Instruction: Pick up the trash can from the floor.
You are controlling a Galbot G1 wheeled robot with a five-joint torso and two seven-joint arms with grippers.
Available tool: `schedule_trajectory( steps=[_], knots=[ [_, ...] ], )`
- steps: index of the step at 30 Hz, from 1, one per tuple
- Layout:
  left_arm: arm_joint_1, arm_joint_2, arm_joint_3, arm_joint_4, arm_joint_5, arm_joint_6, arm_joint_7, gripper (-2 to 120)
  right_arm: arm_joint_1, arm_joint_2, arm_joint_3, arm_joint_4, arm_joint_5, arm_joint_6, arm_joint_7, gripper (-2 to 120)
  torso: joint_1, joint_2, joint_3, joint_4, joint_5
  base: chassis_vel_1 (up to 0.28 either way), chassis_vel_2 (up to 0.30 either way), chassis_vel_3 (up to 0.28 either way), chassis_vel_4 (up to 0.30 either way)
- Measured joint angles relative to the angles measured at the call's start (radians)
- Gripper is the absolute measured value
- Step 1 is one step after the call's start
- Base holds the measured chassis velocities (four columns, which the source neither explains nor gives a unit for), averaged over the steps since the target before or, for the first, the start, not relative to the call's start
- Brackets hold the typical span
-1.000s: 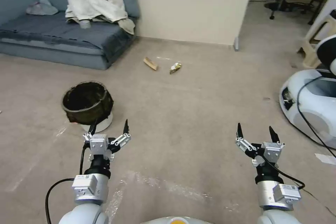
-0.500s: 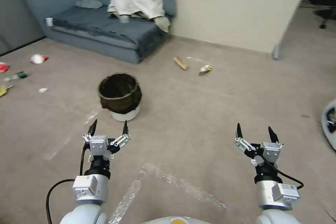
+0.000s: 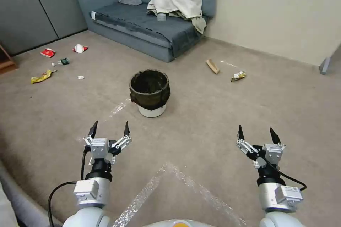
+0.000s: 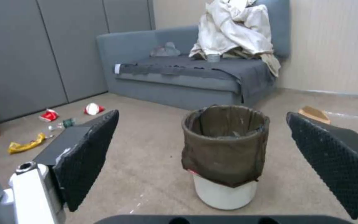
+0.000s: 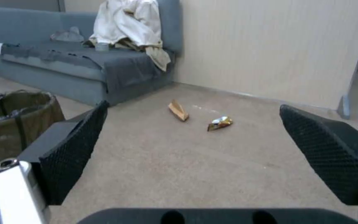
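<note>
**Carpeted room, bin ahead of the left arm**

Head view: trash can [image 3: 149, 93] stands upright on the floor [image 3: 213, 120], ahead of the left gripper [image 3: 109, 130] and a bit inboard; the right gripper [image 3: 256, 133] is farther off. Both are spread wide, empty.

Left wrist: trash can [image 4: 224, 155] framed between the fingers, still well apart.

Right wrist: trash can [image 5: 15, 124] off toward the left arm's side, so I'd say left is the nearer one

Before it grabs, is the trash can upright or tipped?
Upright: the trash can stands on its white base on the floor, rim facing up.

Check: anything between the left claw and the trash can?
Nothing: in the head view only bare floor with a whitish scuff streak separates the open left claw from the trash can.
</note>
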Motion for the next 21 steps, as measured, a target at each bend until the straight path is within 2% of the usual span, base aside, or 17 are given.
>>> schedule_trajectory(
  steps=[4, 10, 21],
  knots=[
    [0.002, -0.001, 0.000, -0.005, -0.001, 0.005, 0.000, 100, -0.001, -0.001, 0.000, -0.004, 0.000, 0.003, -0.003, 100, 0.000, 0.000, 0.000, 0.0001, 0.0000, -0.038, 0.038, 0.037, -0.024],
    [0.004, -0.004, 0.000, -0.012, -0.002, 0.006, 0.000, 100, -0.001, -0.003, -0.002, -0.005, -0.001, 0.005, -0.005, 100, 0.000, 0.000, 0.000, 0.0002, 0.0001, -0.127, 0.124, 0.120, -0.131],
    [0.005, -0.006, 0.001, -0.013, -0.004, 0.008, -0.009, 100, -0.002, -0.003, -0.005, -0.012, -0.006, 0.016, -0.007, 100, 0.000, 0.000, 0.000, 0.0002, -0.0002, -0.244, 0.252, 0.248, -0.253]
  ],
)
